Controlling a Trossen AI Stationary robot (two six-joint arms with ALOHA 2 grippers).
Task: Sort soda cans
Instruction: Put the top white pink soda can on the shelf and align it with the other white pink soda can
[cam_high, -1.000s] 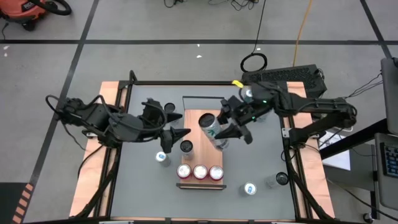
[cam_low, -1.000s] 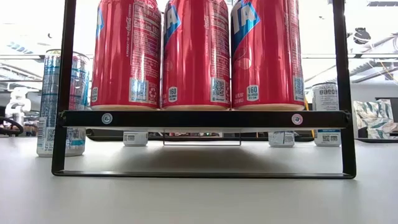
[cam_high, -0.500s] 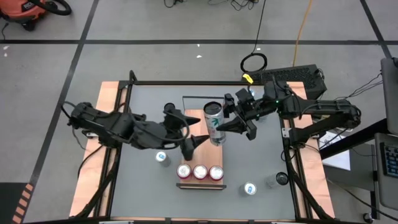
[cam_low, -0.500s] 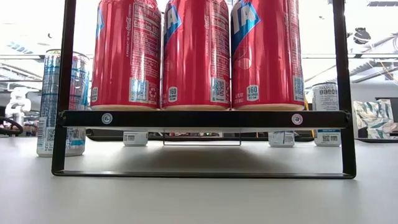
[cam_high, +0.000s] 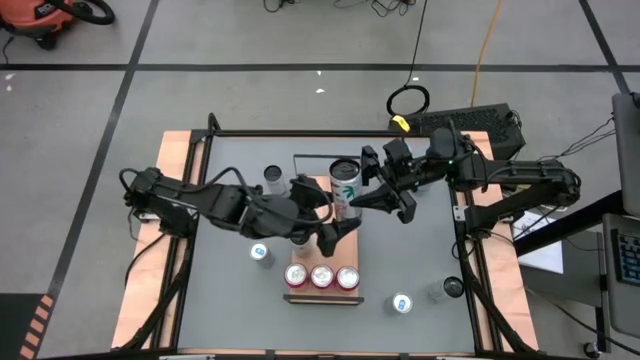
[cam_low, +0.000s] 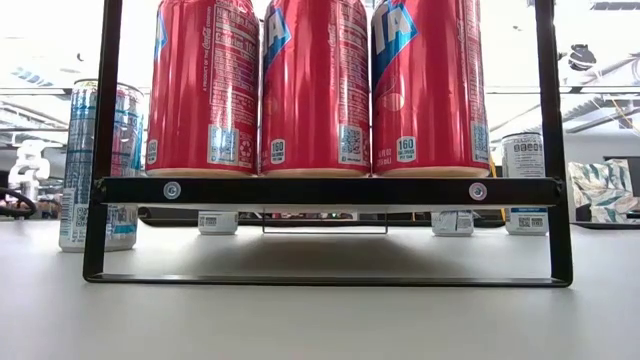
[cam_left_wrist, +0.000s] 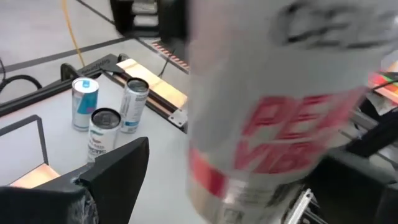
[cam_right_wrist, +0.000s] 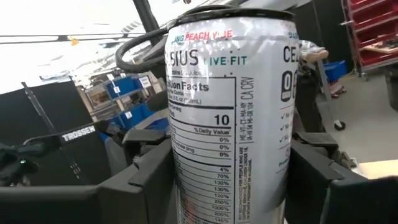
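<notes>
A wooden rack stands among cans at mid-table. Our right gripper (cam_high: 368, 196) clamps the upright silver Celsius can (cam_high: 344, 188) above the rack (cam_high: 320, 297) of three red cans (cam_high: 321, 276); our left gripper (cam_high: 330, 222), fingers spread wide, sits just beside it holding nothing.

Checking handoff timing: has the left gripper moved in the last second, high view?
Yes. The left gripper has moved toward the picture's right, from beside the blue can to above the red cans, near the silver can in the right gripper.
</notes>
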